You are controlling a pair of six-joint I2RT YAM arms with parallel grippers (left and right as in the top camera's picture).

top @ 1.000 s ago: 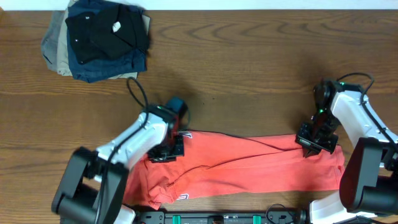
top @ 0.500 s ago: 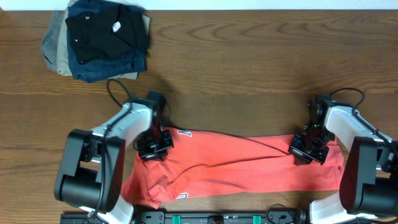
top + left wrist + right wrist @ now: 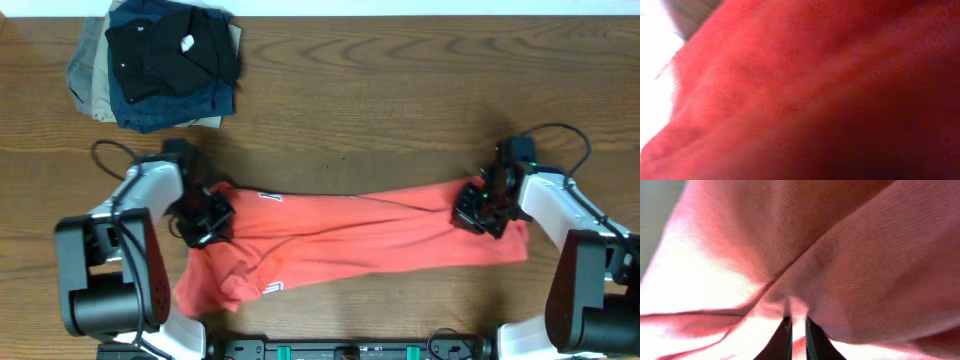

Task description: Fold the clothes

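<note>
The coral-red T-shirt [image 3: 350,245] lies bunched in a long band across the front of the table, stretched between my two grippers. White-outlined lettering shows at its lower left [image 3: 268,287]. My left gripper [image 3: 207,220] is at the shirt's left end, and the cloth has followed it. Red fabric [image 3: 790,75] fills the left wrist view and hides the fingers. My right gripper [image 3: 475,212] is at the shirt's right end. In the right wrist view its fingers [image 3: 797,325] are pinched on a fold of the red fabric [image 3: 850,255].
A pile of folded black, navy and tan garments [image 3: 160,60] sits at the far left corner. The wooden table [image 3: 400,90] stretches behind the shirt. The arm bases and a dark rail [image 3: 350,350] stand along the front edge.
Both grippers have moved left and slightly away from the front edge, dragging the shirt with them. The shirt's left end has shifted furthest and the band is now tauter.
</note>
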